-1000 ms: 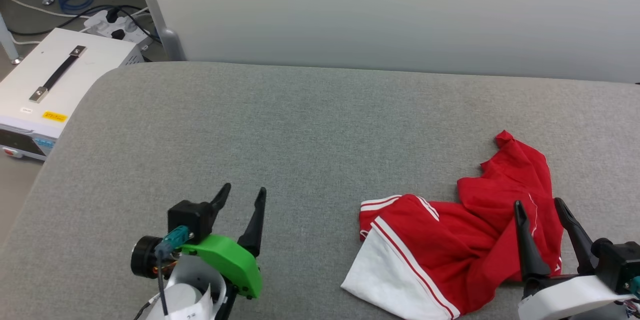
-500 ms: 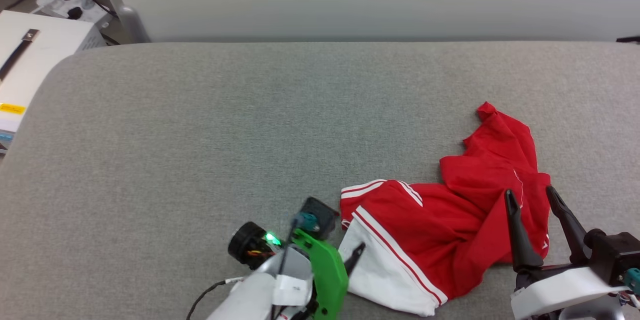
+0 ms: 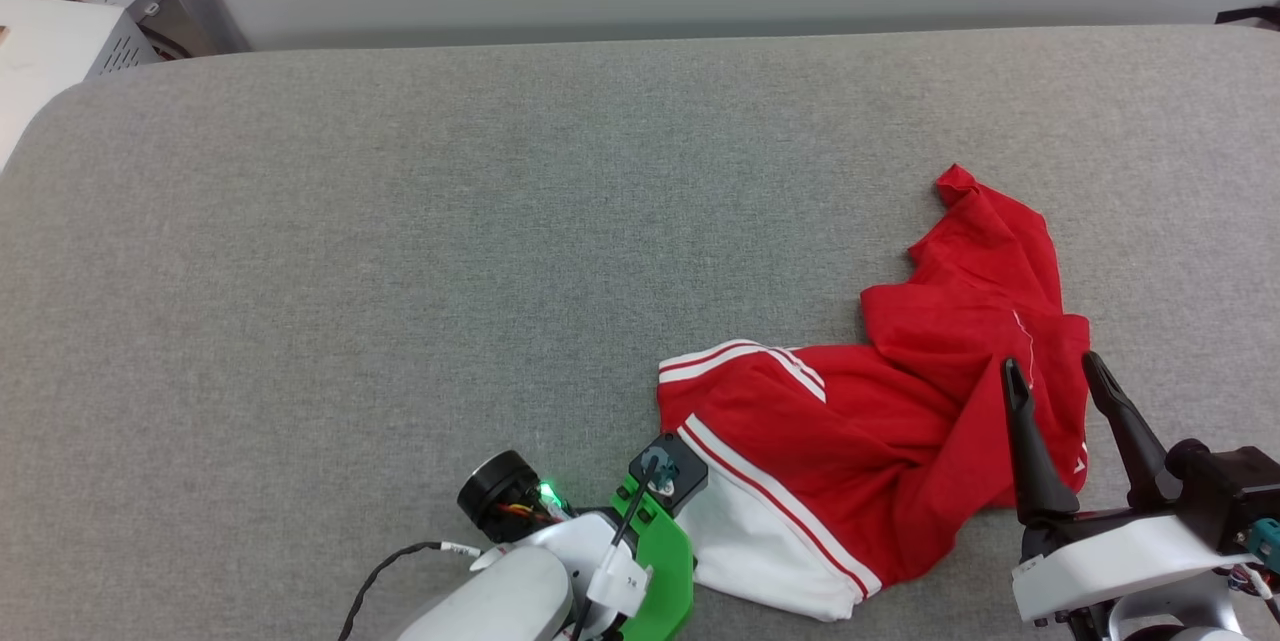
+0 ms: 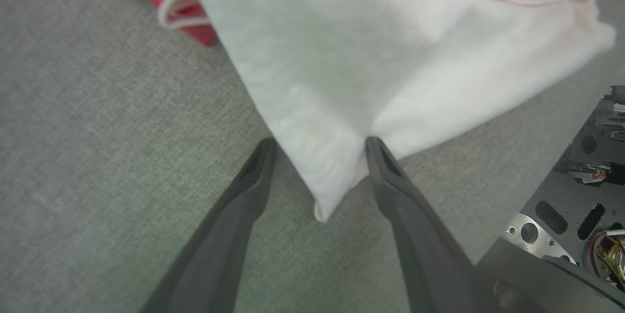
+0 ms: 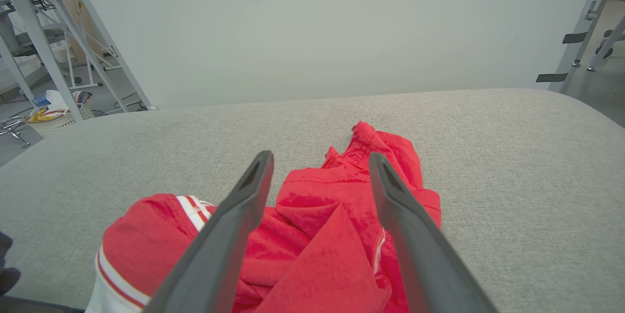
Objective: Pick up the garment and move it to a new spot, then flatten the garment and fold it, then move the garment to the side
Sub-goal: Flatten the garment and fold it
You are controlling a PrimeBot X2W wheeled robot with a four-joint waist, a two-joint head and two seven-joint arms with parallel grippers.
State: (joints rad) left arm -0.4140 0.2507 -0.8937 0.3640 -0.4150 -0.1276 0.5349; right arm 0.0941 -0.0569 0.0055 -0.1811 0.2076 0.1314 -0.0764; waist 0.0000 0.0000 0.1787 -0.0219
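Note:
The garment lies crumpled on the grey padded table, right of centre: red cloth with a white sleeve and striped trim at its near left. My left gripper points down at the sleeve, open, its two fingers either side of the white sleeve's near corner. In the head view its green wrist hides the fingers. My right gripper is open and hovers over the garment's right part with nothing between its fingers; in the right wrist view that gripper frames the red folds.
A white box and a metal leg stand off the table's far left corner. A pale wall runs behind the table. Metal frames and a basket stand at the left in the right wrist view. The robot's metal base is beside the table edge.
The head camera has tilted down and turned right. My left gripper has swung right to the white sleeve and turned fingers-down. The right gripper and the garment have stayed put.

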